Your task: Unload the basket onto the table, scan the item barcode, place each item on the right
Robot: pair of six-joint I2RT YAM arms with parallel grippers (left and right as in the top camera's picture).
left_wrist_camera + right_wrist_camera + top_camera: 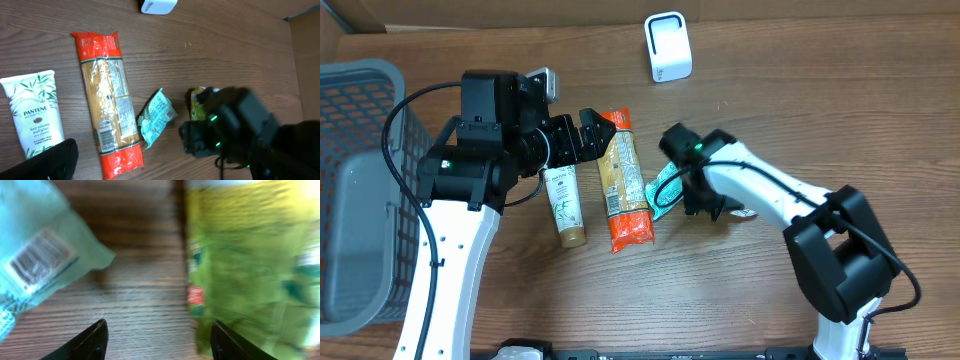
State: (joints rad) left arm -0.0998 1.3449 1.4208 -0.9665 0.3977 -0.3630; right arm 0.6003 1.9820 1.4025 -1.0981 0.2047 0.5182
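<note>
Hanging released over bare table [145,290], the right jaws straddle the gap between the teal packet [40,265] — barcode up — and a blurred green packet [250,265] cut off at the view's edge, while the left jaws gape empty beside the pasta bag [623,180].

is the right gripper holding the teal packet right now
No, the right gripper stands open over the bare table, with the teal packet lying off to one side of its fingers.
</note>
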